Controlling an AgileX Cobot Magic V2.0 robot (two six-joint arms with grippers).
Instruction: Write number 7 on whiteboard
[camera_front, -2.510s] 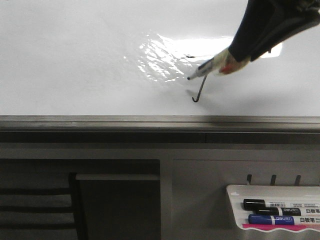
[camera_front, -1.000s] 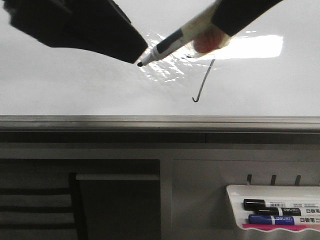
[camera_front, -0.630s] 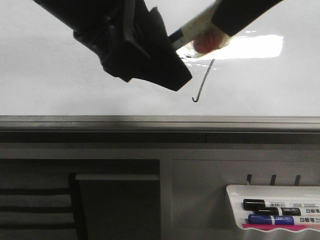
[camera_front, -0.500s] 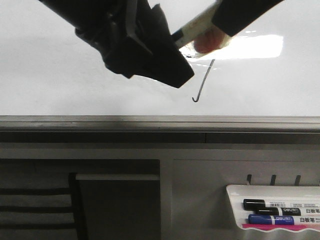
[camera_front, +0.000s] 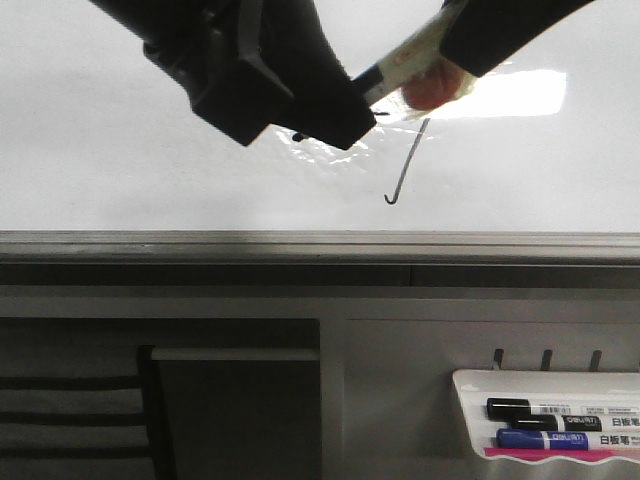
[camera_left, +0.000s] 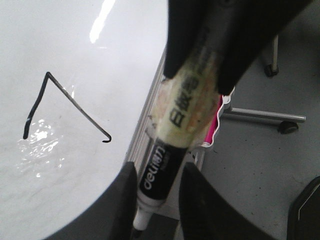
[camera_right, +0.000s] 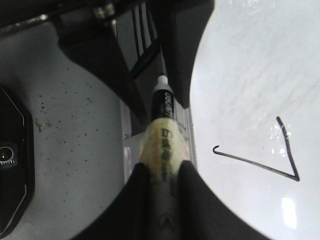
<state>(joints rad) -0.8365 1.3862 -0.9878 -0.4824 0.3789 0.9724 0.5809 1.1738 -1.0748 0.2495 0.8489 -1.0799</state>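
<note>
The right gripper is clamped on the taped barrel of a black-and-white marker, its two fingers pressed against the yellowish wrapping on either side. The left gripper has its fingers spread a little wider than the pen and set around the black front section, just behind the white tip; whether the pads actually press on the barrel is hard to say — a thin gap seems to show on each side in the left wrist view.

In the front view the left gripper's dark body covers the marker's tip, and both arms run off the upper edge. The number 7 sits on the whiteboard just below and beside the marker, near the board's grey lower edge; only its slanted stem and small hook read clearly there, the top bar lost in the bright glare. Both wrist views show the full digit — bar, corner and hooked stem.

Below the board, a white marker tray holds two black markers and a blue marker, cut off at the frame's right edge.
</note>
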